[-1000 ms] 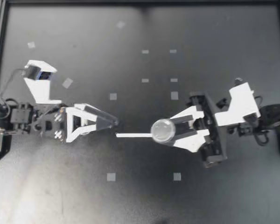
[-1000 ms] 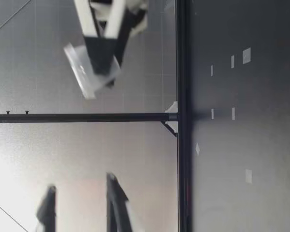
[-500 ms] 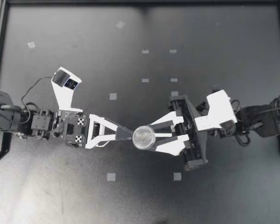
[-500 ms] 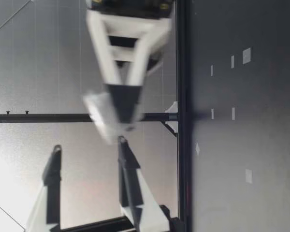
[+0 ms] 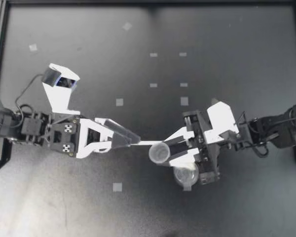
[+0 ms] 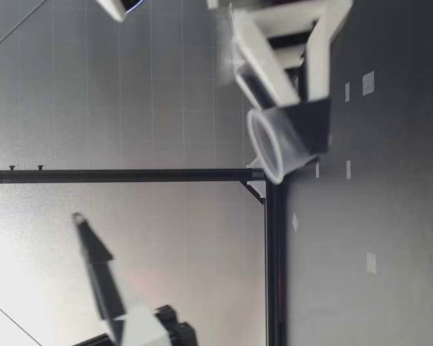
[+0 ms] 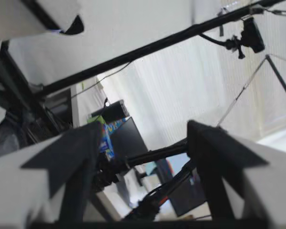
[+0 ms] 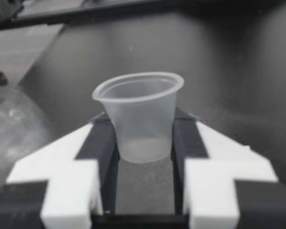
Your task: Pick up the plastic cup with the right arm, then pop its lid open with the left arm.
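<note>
My right gripper [image 5: 166,150] is shut on a small clear plastic cup [image 5: 157,153], held nearly upright above the black table with its mouth up. In the right wrist view the cup [image 8: 139,102] sits between both fingers of the gripper [image 8: 143,123]. The low view shows the cup [image 6: 273,144] low over the table. My left gripper [image 5: 130,140] is open and holds nothing; its tips stop a short way from the cup. One of its dark fingers [image 6: 94,263] shows in the low view, raised well above the table. A white strip [image 5: 147,143] lies on the table between the grippers.
Small pale tape squares [image 5: 117,186] [image 5: 119,101] dot the black table [image 5: 227,49]. A black frame rail [image 6: 130,175] runs along the table's far side. A pale round shape [image 5: 186,175] shows under my right gripper; it is a second clear plastic cup.
My right gripper carried the cup toward the left arm, then drew back, sank and rolled. My left gripper reached toward the cup, then pulled back a little, staying open.
</note>
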